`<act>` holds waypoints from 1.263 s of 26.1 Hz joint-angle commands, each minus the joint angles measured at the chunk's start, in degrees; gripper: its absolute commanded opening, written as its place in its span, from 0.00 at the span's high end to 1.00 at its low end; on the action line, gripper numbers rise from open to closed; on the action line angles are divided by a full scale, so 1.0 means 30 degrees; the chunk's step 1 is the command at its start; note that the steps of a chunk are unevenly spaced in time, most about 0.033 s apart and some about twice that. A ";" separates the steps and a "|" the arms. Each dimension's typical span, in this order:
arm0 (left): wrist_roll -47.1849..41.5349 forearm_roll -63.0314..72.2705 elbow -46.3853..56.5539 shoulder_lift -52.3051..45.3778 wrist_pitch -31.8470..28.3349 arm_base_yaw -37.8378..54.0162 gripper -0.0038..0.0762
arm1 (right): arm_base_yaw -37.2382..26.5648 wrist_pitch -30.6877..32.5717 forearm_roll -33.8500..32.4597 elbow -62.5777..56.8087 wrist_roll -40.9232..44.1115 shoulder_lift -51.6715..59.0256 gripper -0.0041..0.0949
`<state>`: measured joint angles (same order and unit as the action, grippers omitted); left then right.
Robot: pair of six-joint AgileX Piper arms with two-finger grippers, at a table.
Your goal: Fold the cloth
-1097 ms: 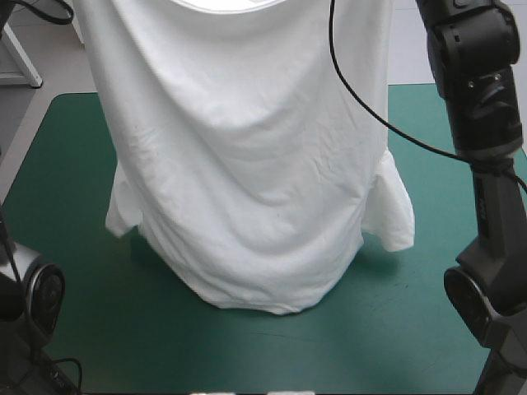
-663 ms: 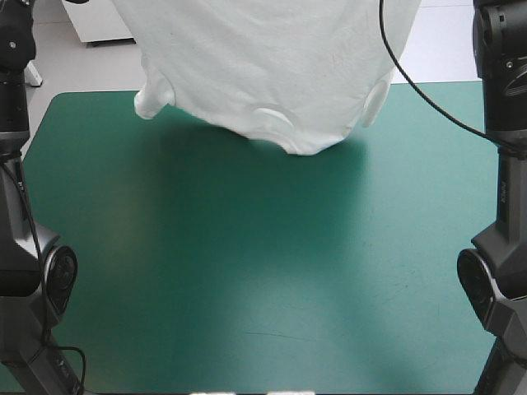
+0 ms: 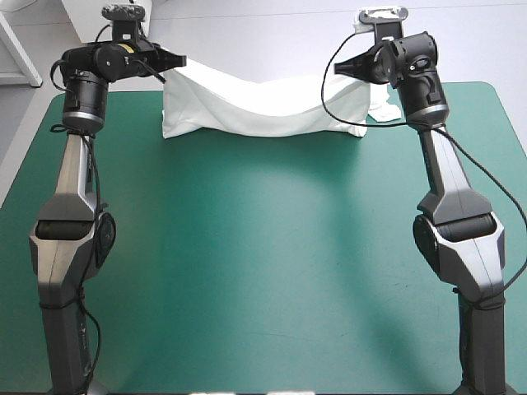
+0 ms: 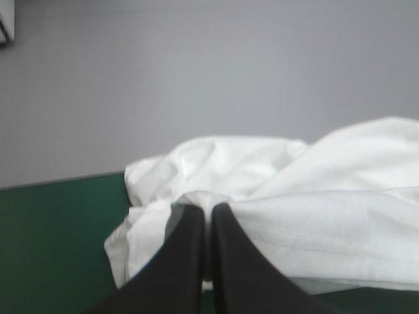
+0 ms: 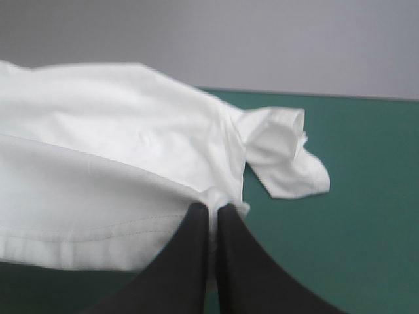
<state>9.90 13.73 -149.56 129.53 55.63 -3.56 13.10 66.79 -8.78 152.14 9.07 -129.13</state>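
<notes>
The white T-shirt point(image 3: 263, 105) hangs stretched between my two grippers above the far part of the teal-green table point(image 3: 263, 271), sagging in the middle, its lower folds on the cover near the far edge. My left gripper point(image 3: 175, 62) is shut on the T-shirt's left end; in the left wrist view the black fingers point(image 4: 196, 248) pinch a hem of the T-shirt point(image 4: 314, 216). My right gripper point(image 3: 346, 67) is shut on the right end; the right wrist view shows its fingers point(image 5: 226, 255) clamping the T-shirt point(image 5: 98, 183), a sleeve point(image 5: 281, 157) lying just beyond on the cover.
The near and middle table is bare teal-green cover. A white stand leg point(image 3: 20, 58) lies beyond the table's far left corner.
The T-shirt, earlier hanging close in front of the camera, has swung away toward the far edge and dropped low. Both arms now reach out over the far table.
</notes>
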 commanded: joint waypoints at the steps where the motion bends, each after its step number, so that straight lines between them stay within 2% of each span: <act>1: -0.0517 -0.1735 -0.0556 -0.0987 0.1178 -0.0585 0.98 | -0.0091 0.1648 0.0141 0.0515 -0.0140 0.0421 0.96; 3: -0.1096 -0.2606 -0.0523 -0.0849 0.3247 -0.0685 0.98 | -0.0044 0.1615 0.1648 0.0305 0.0039 0.0358 0.96; 6: -0.1397 -0.2834 -0.0488 -0.0849 0.4648 -0.0685 0.98 | 0.0543 0.1654 0.1502 -0.0783 -0.0384 0.0727 0.96; 8: -0.1466 -0.3219 -0.0488 -0.0887 0.5852 -0.0685 0.98 | 0.0674 0.1618 0.1336 -0.2989 -0.0623 0.1502 0.96; 12: -0.2180 -0.3325 -0.0101 -0.1188 0.5898 -0.0685 0.98 | 0.0674 0.1188 0.0284 -0.7314 -0.0785 0.3386 0.96; 14: -0.2053 -0.3459 0.0301 -0.1415 0.6001 -0.0833 0.98 | 0.0674 0.0229 0.0324 -0.9289 -0.0641 0.4444 0.96; 18: -0.2188 -0.3651 0.2960 -0.2767 0.5621 -0.0913 0.98 | 0.0674 -0.1195 0.0275 -1.3426 -0.0491 0.6663 0.96; 19: -0.2185 -0.3748 0.3995 -0.3258 0.5187 -0.0913 0.98 | 0.0674 -0.1712 0.0275 -1.4705 -0.0331 0.7314 0.96; 21: -0.2723 -0.3748 0.7406 -0.5024 0.3011 -0.0913 0.98 | 0.0674 -0.2899 0.0233 -1.7255 0.0152 0.8598 0.96; 23: -0.3299 -0.3843 1.1766 -0.7460 -0.0028 -0.0977 0.98 | 0.0674 -0.4168 0.0233 -1.9619 0.0491 1.0106 0.96; 27: -0.3299 -0.4123 2.0133 -1.1973 -0.4287 -0.1302 0.98 | 0.0674 -0.5084 0.0434 -2.2884 0.0594 1.2303 0.96; 31: -0.4051 -0.3420 2.6697 -1.5788 -0.6806 -0.1302 0.98 | 0.0674 -0.5431 0.0524 -2.6057 0.0644 1.4327 0.96; 33: -0.4051 -0.3339 2.8988 -1.7401 -0.7146 -0.1302 0.98 | 0.0674 -0.5661 0.0524 -2.7554 0.0726 1.5462 0.96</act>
<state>-1.27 2.74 -69.52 85.91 40.24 -7.29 15.29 52.53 -6.48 73.39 10.87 -88.98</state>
